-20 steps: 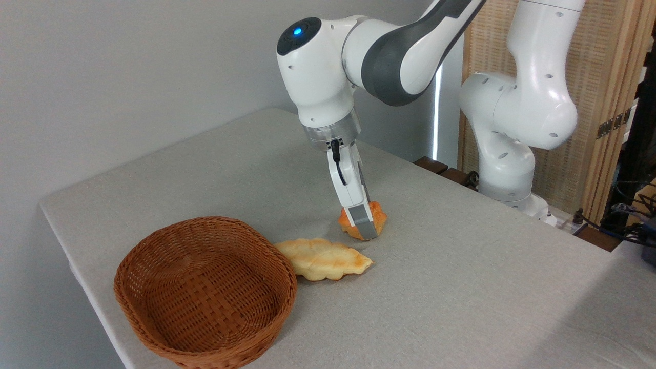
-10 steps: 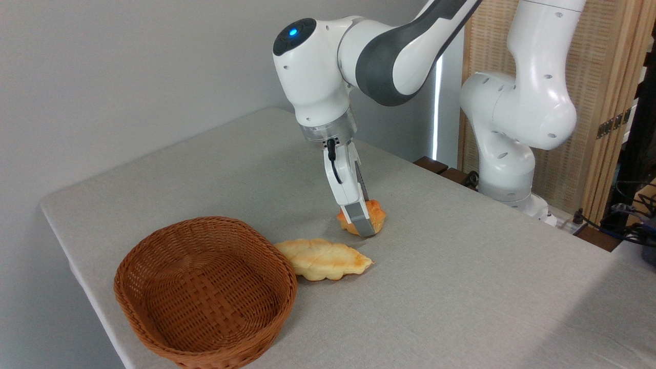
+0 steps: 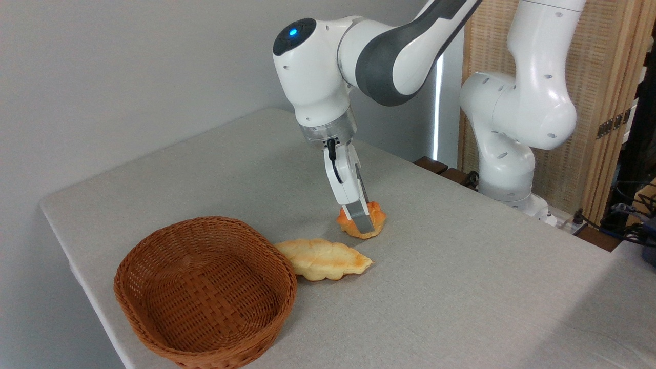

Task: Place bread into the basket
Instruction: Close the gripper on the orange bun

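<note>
The bun [image 3: 363, 223] sits between four and five o'clock from picture centre, clamped in the gripper [image 3: 363, 222], whose near finger [image 3: 361, 219] covers its front face; the far finger is hidden behind the bread, so the hold is judged from how the claw has closed on the bun. Over the last second the claw and bun have barely moved, and the bun still sits on the grey tablecloth [image 3: 461, 287]. That suggests the lift has not begun yet. The flat leaf-shaped bread [image 3: 324, 259] lies at seven o'clock from the bun, touching the empty wicker basket [image 3: 154, 328], which has not moved and waits further out at eight o'clock.
</note>
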`<move>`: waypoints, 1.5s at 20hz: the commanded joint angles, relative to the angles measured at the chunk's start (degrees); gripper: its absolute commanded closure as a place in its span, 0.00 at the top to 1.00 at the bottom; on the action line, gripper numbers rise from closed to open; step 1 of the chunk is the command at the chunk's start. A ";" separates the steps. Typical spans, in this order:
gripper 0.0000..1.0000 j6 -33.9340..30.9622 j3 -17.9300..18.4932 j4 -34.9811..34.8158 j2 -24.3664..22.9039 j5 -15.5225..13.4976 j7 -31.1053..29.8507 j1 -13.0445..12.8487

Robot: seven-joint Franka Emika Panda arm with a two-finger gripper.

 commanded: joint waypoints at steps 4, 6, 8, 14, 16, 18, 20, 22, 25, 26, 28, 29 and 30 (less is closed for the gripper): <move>0.67 0.80 0.94 -0.64 -0.16 0.90 -1.37 -0.90; 0.66 0.80 0.94 -0.47 -0.25 0.81 -1.46 -0.90; 0.65 0.80 0.94 -0.38 -0.25 0.72 -1.64 -0.90; 0.64 0.80 0.85 -0.29 -0.25 0.37 -1.64 -0.90; 0.64 0.80 0.85 -0.29 -0.25 0.37 -1.64 -0.90; 0.64 0.80 0.94 -0.20 -0.25 0.29 -1.64 -0.90; 0.62 0.80 0.94 -0.12 -0.33 0.29 -1.64 -0.90; 0.61 0.80 0.94 -0.03 -0.33 0.29 -1.64 -0.90; 0.57 0.80 0.94 0.06 -0.33 0.29 -1.55 -0.90; 0.54 0.80 0.94 0.32 -0.33 0.29 -1.46 -0.90; 0.54 0.80 0.94 0.41 -0.33 0.29 -1.46 -0.90; 0.53 0.80 0.94 0.41 -0.33 0.29 -1.46 -0.90; 0.51 0.80 0.94 0.41 -0.33 0.29 -1.46 -0.90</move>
